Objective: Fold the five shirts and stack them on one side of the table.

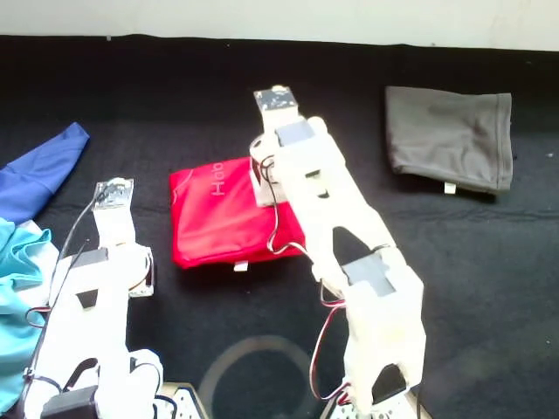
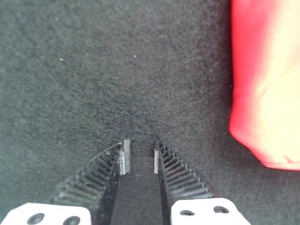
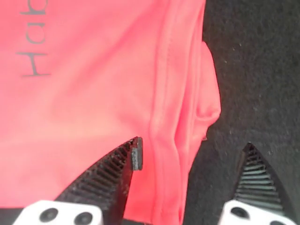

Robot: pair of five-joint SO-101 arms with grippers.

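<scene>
- High view has the folded red shirt (image 1: 218, 218) just left of centre on the black counter (image 1: 489, 288). It is a flat, nearly square packet with a small tag at its lower edge.
- Right wrist view puts the right tool (image 3: 192, 152) over that shirt's doubled edge. Its jaws are spread wide, one toothed finger above the cloth and the other above bare counter, and it holds nothing. That straddle looks set up for a pinch on the edge, probably to carry or drag the packet to the stack. I cannot tell whether a finger touches the fabric.
- The left tool (image 2: 140, 154) has only a narrow gap between its tips and is empty. It hangs over bare counter near the red shirt's rounded corner without touching it. It seems parked there to leave the other arm room.
- A grey shirt (image 1: 450, 140) lies folded at the upper right of the high view, well apart from the red one. It looks like the start of the stack, so that side is the likely destination.
- A blue shirt (image 1: 39, 170) and a teal shirt (image 1: 17, 279) lie loose and unfolded at the left edge, one against the other, apparently waiting their turn.
- Judged from this layout, less than half the job is done.
- One risk is that a pinch catching only the top layers would let the fold open when the packet is lifted.
</scene>
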